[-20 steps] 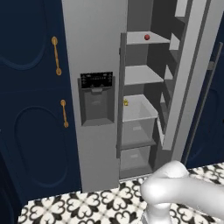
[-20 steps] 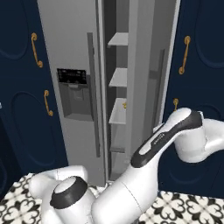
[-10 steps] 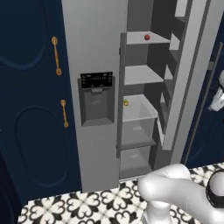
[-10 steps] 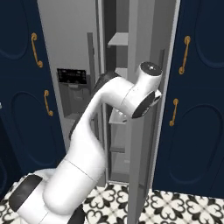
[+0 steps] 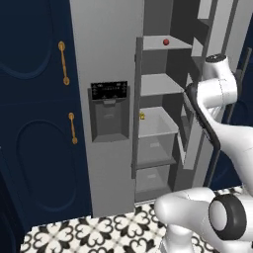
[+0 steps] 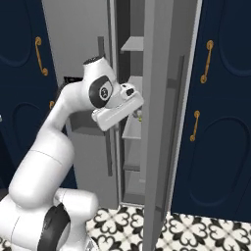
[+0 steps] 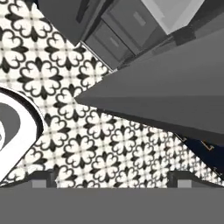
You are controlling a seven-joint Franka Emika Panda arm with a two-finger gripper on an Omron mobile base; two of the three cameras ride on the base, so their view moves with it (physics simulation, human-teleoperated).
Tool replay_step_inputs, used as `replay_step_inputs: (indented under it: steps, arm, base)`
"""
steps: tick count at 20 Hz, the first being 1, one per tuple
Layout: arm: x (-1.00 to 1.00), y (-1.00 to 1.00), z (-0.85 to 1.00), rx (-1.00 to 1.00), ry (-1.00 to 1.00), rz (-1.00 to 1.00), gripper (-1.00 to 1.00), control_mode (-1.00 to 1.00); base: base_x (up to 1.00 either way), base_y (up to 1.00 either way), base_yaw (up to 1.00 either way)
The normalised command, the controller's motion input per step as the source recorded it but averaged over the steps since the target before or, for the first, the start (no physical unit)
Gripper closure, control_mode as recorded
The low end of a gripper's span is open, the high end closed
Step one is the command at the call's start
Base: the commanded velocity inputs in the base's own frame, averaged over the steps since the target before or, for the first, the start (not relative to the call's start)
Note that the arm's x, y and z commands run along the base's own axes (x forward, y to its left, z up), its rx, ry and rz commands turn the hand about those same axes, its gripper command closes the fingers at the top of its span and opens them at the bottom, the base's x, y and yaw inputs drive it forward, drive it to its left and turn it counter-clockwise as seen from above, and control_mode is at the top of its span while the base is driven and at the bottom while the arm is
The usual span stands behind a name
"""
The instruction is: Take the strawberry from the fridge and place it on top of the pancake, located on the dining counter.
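Note:
The strawberry (image 5: 166, 42), tiny and red, rests on the upper shelf inside the fridge (image 5: 104, 59), whose right door (image 6: 162, 122) stands open. My white hand (image 6: 117, 109) hangs in front of the open compartment at about middle-shelf height, well below the strawberry and to its right. In the hand view my gripper (image 7: 113, 178) points down at the tiled floor. Its two fingertips (image 7: 43, 177) stand wide apart and open, with nothing between them. The pancake and the dining counter are out of view.
A small yellow item (image 5: 142, 116) sits on a middle shelf. Drawers (image 5: 153, 148) fill the lower fridge. The black dispenser (image 5: 109, 111) is on the shut left door. Navy cabinets with gold handles (image 5: 34, 123) (image 6: 220, 122) flank the fridge. Patterned floor tiles (image 7: 87, 144) lie below.
The arm has swung up from low at the right to stand before the open fridge compartment. The jaws have stayed open. The strawberry has not moved.

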Motion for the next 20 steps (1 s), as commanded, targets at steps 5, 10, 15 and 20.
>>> replay_step_inputs:
  steps: [5, 10, 15, 20]
  arm:
    - [0.36, 0.19, -0.10, -0.52, -0.05, 0.00, -1.00, -1.00]
    - [0.37, 0.21, -0.14, -0.57, 0.01, 0.30, -1.00, -1.00]
    - [0.48, -0.08, -0.09, -0.32, 0.00, 0.35, -1.00, -1.00]
    - [0.70, -0.05, -0.13, -0.21, 0.15, 0.24, -1.00, -1.00]
  base:
    - [0.00, 0.00, 0.00]
    - [0.00, 0.00, 0.00]
    - [0.00, 0.00, 0.00]
    - [0.00, 0.00, 0.00]
